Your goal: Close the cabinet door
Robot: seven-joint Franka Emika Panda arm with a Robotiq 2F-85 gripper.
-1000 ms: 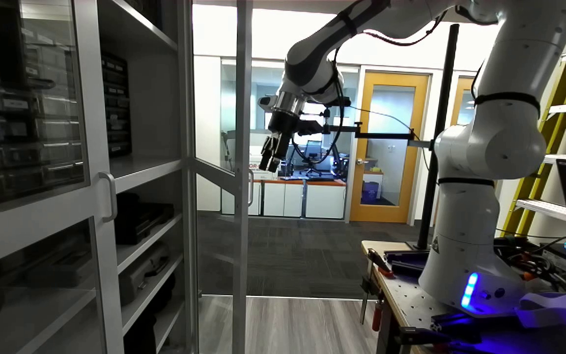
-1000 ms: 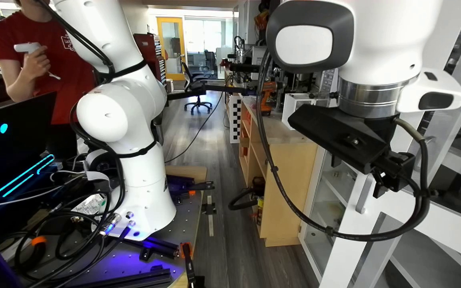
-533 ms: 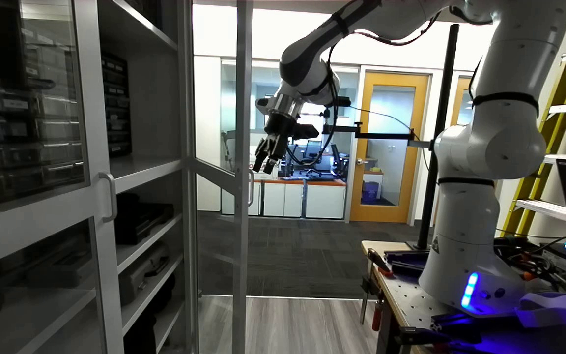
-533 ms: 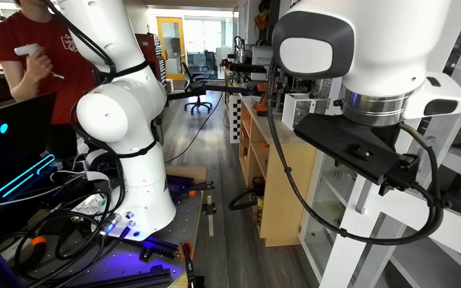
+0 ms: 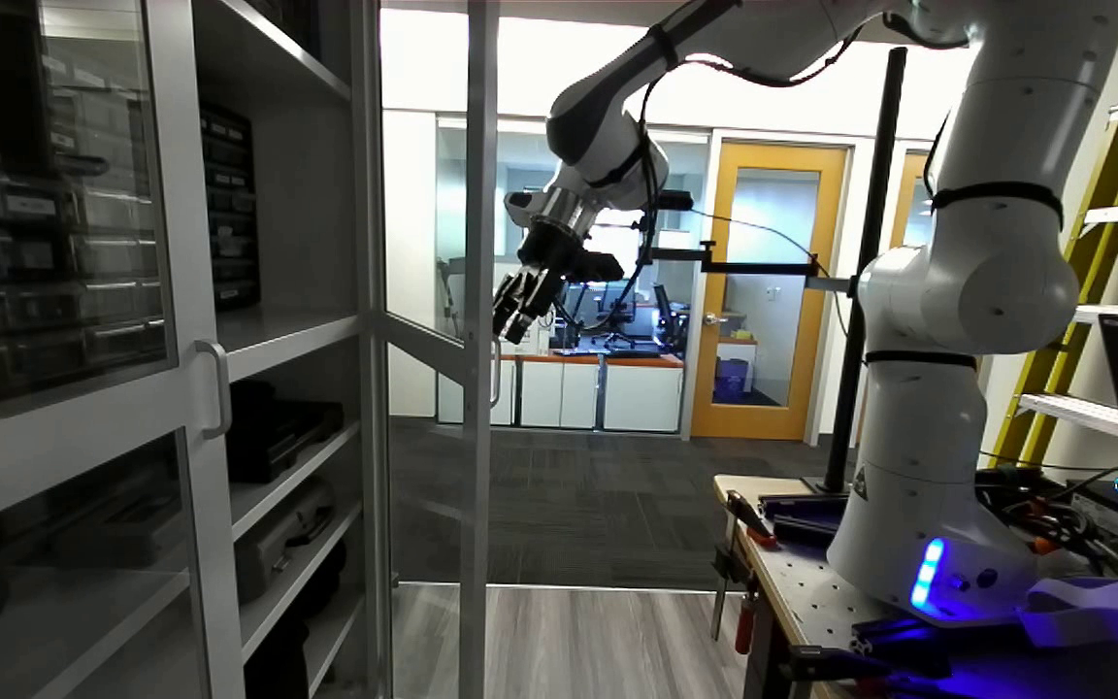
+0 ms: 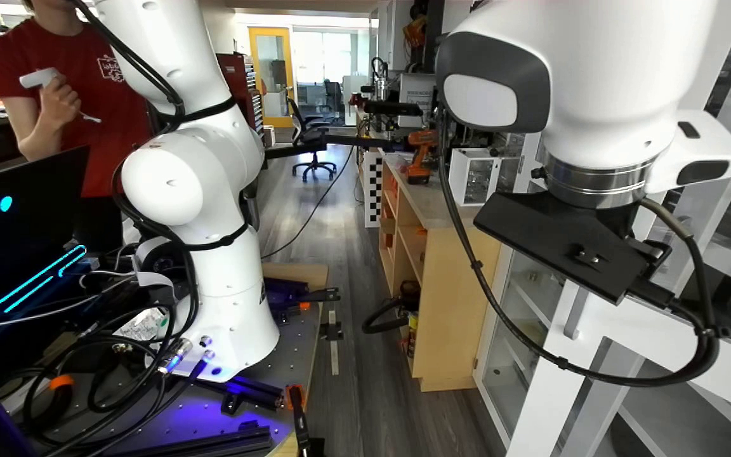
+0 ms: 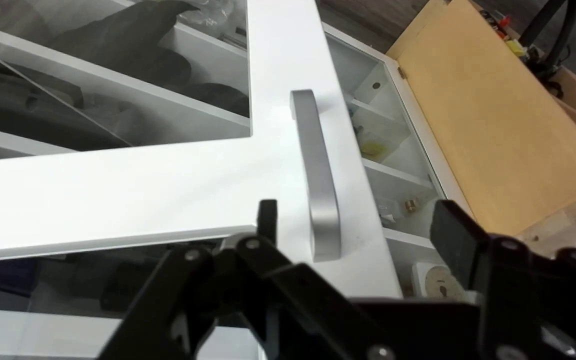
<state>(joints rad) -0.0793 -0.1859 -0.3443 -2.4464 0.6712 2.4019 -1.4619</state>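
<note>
The cabinet door stands swung open, a tall clear-glass panel in a pale grey frame. It shows in both exterior views (image 5: 476, 456) (image 6: 556, 393) and fills much of the wrist view (image 7: 118, 192). Its handle (image 7: 320, 175) shows in the wrist view, and also in both exterior views (image 5: 495, 374) (image 6: 576, 313). My gripper (image 7: 358, 227) is open and empty; the handle appears between its spread fingertips, beyond them. In an exterior view the gripper (image 5: 509, 320) is just above the handle's top, near the door edge. I cannot tell whether it touches. In an exterior view the arm's black mount hides the fingers.
The mirror-image glass door (image 5: 214, 573) stands nearer in an exterior view, before open shelves (image 5: 297, 335). A wooden cabinet (image 6: 454, 304) stands beside the open door. A workbench (image 5: 792, 582) carries the robot base. A black pole (image 5: 874, 272) holds a side bar. A person (image 6: 99, 95) stands behind.
My gripper has moved left and slightly down, closer to the door's edge and handle, and its fingers tilt more toward the door. The door has not moved.
</note>
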